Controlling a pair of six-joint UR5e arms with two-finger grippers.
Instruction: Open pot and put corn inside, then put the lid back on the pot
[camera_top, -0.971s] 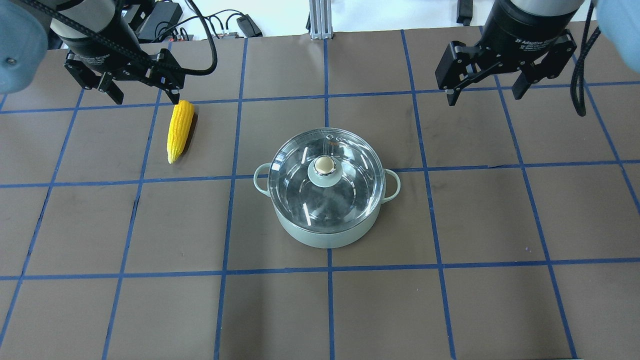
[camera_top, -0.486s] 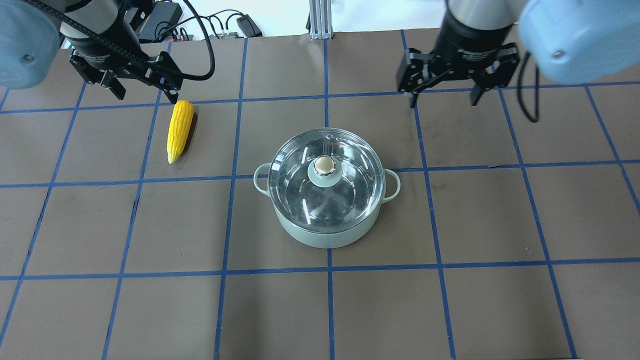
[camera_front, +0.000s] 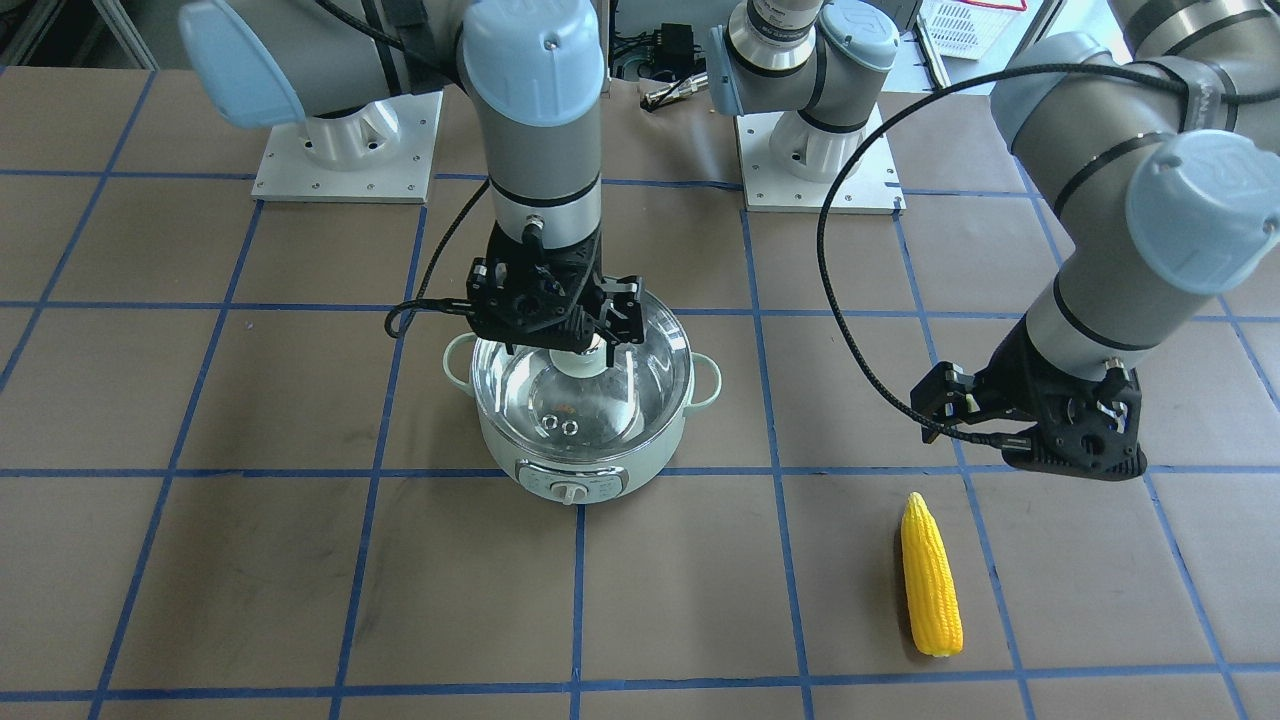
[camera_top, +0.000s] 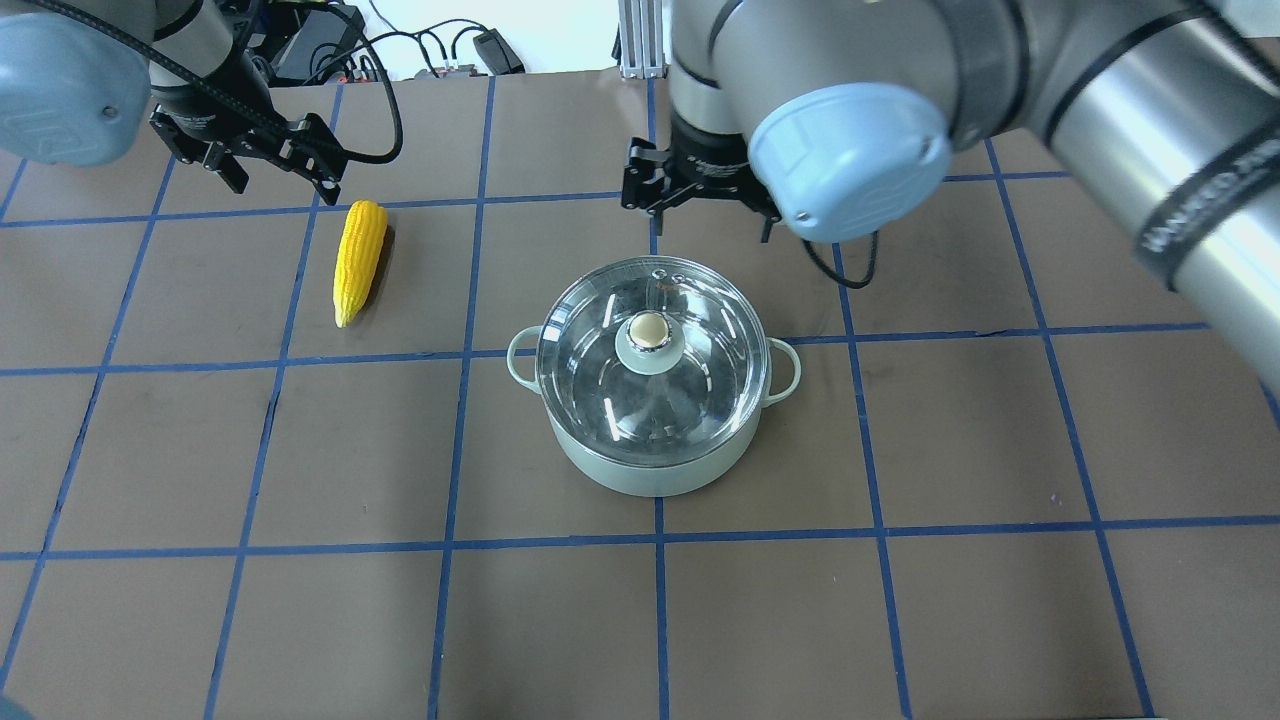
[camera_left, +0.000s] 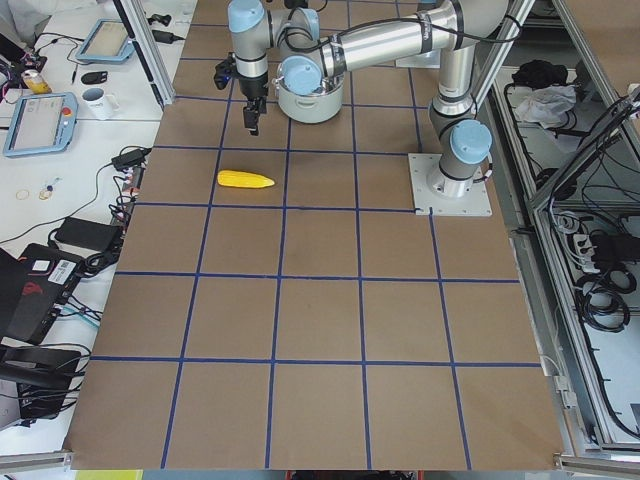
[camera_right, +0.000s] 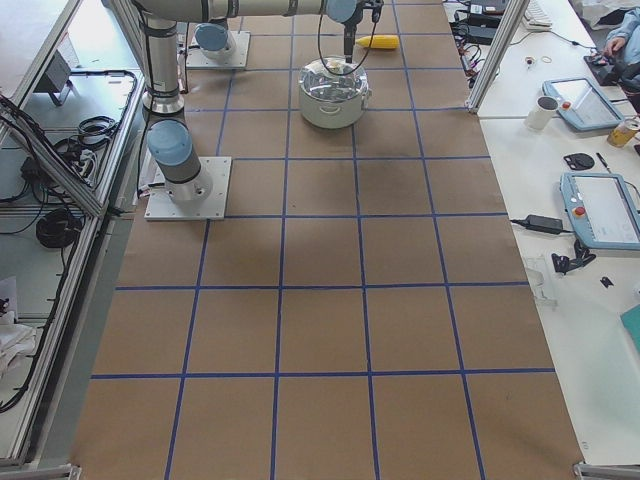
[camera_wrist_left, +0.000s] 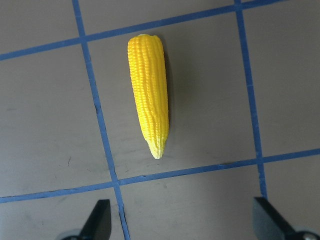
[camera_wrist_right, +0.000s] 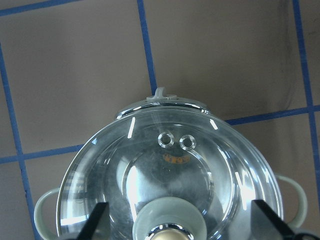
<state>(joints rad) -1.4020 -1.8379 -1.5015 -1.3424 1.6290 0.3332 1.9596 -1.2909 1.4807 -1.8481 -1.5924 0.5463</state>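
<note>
yellow corn (camera_top: 360, 260), mint-green pot (camera_top: 655, 478), blue-gridded brown table (camera_top: 250, 450)

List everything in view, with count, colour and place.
table: one, brown with a blue tape grid, under everything.
pot: one, pale mint green, at mid-table, closed.
lid: one, clear glass with a cream knob, seated on the pot.
corn: one ear, bright yellow, lying flat on the table to the robot's left of the pot, apart from it.
mug: one, white, beyond the table's edge.
left gripper: one, black, raised near the corn, fingers open, empty.
right gripper: one, black, above the lid's knob, fingers open.
</note>
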